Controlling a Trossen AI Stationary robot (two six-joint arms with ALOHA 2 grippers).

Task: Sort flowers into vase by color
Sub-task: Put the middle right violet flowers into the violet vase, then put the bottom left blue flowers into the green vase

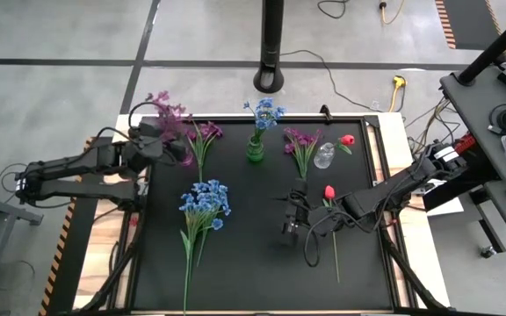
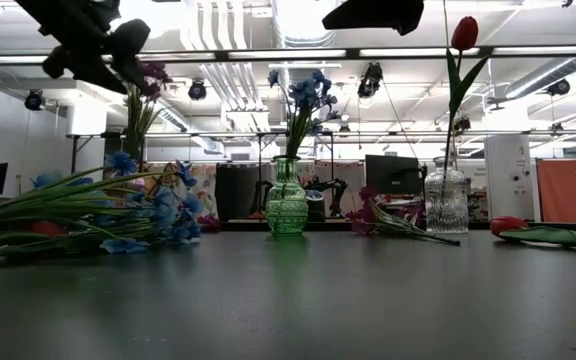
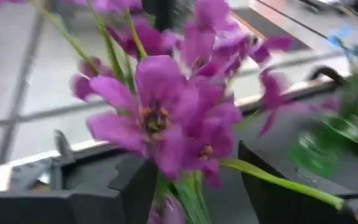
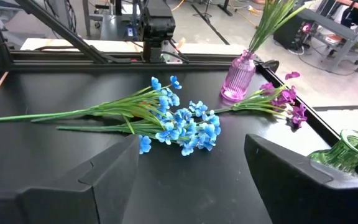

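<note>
Purple flowers (image 3: pixel 166 118) fill your left end effector (image 1: pixel 176 149), fingers spread; right end effector (image 1: pixel 290 221) spread mid-surface.

No legible txt, labels or nos. anywhere — nothing readable.

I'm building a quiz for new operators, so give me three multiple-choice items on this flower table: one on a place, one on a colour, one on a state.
1. Where is the loose blue bunch?
A. In the clear vase
B. Flat on the table
C. Between the right gripper's fingers

2. What colour is the vase holding upright blue blooms?
A. Pink
B. Clear
C. Green

3. How is the right gripper?
A. Open, empty
B. Shut on a tulip
C. Shut on nothing

Answers:
1 B: its stems lie along the black top.
2 C: the blooms rise from the green vase.
3 A: its fingers stand apart with nothing between them.
</note>
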